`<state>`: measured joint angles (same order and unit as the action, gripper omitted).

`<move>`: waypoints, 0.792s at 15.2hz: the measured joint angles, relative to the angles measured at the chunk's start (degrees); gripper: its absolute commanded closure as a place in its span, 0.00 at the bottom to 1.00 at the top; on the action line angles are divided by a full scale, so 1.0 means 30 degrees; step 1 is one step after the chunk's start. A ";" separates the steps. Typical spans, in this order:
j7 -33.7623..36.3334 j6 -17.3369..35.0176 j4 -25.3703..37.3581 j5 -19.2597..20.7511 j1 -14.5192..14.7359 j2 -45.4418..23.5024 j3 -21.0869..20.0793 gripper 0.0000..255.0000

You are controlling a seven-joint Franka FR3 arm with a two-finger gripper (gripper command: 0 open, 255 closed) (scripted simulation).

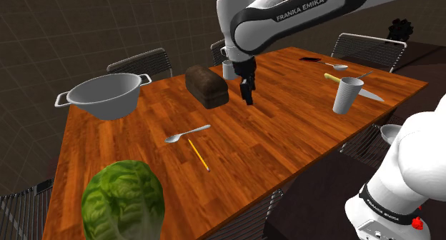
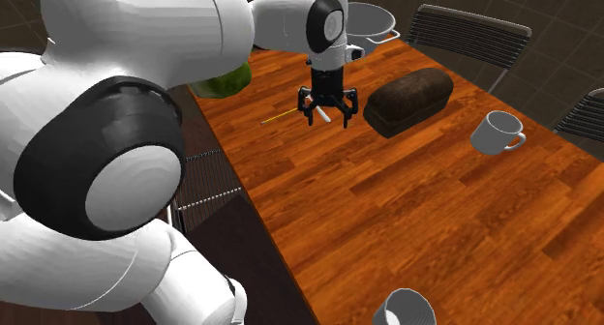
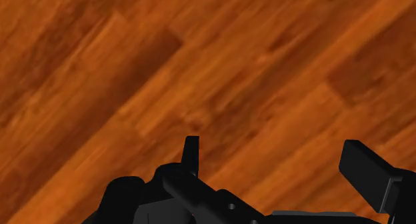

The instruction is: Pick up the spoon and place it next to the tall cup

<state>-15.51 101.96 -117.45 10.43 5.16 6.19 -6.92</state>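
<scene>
Two spoons on the wooden table (image 1: 286, 138) — the near spoon (image 1: 187, 134) just beside one yellow pencil (image 1: 198, 153), the far spoon (image 1: 336, 66) beyond the one tall cup (image 1: 347, 96). The gripper (image 1: 247, 90), fingers apart and holding nothing, hangs beside one bread loaf (image 1: 207, 86) — the arm (image 1: 300, 13) reads "FRANKA EMIKA".

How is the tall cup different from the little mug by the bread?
The mug has a handle; the tall cup has none. The tall cup is higher and narrows toward its base; the mug is short and squat. The mug stands near the bread loaf, while the tall cup stands beside a knife. Both are pale grey, upright and on the wooden table.
</scene>
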 measured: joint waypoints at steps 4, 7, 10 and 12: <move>-0.1031 0.0666 0.2094 0.0574 0.0371 -0.2629 -0.0378 0.00; -0.1506 0.1035 0.3672 0.1029 0.0832 -0.4549 -0.0802 0.00; -0.2248 0.1218 0.5517 0.1573 0.1212 -0.6495 -0.1091 0.00; -0.2674 0.1189 0.6807 0.1932 0.1564 -0.7743 -0.1318 0.00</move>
<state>-23.53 105.52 -97.03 16.23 9.85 -17.04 -10.87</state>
